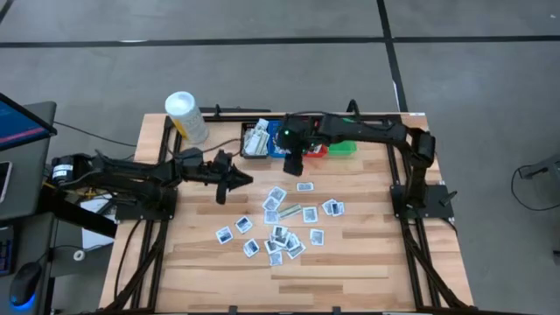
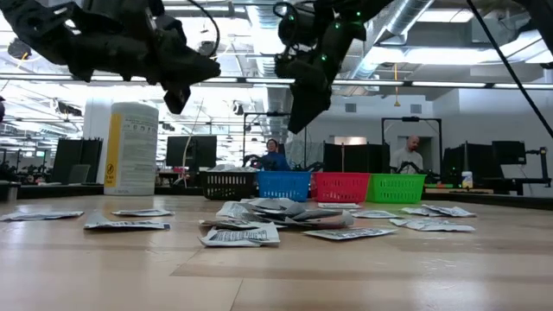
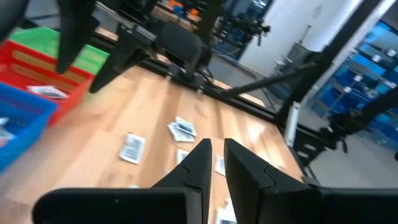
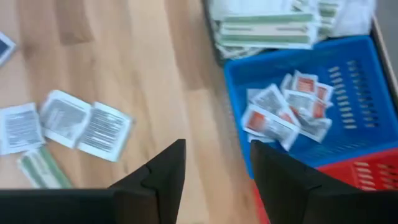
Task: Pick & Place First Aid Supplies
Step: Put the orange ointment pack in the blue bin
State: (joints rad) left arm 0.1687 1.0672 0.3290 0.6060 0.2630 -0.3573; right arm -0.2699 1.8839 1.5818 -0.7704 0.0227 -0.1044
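Note:
Several small flat first aid packets lie scattered on the wooden table's middle, also seen in the low view. My left gripper hovers left of the pile, shut and holding nothing. My right gripper hangs open and holds nothing above the near edge of the blue bin, high off the table. Packets with red marks lie inside the blue bin. Loose packets rest flat on the wood beside it.
A row of bins stands at the table's far side: black with green-marked packets, blue, red and green. A white tub with a yellow label stands far left. People show in the room behind.

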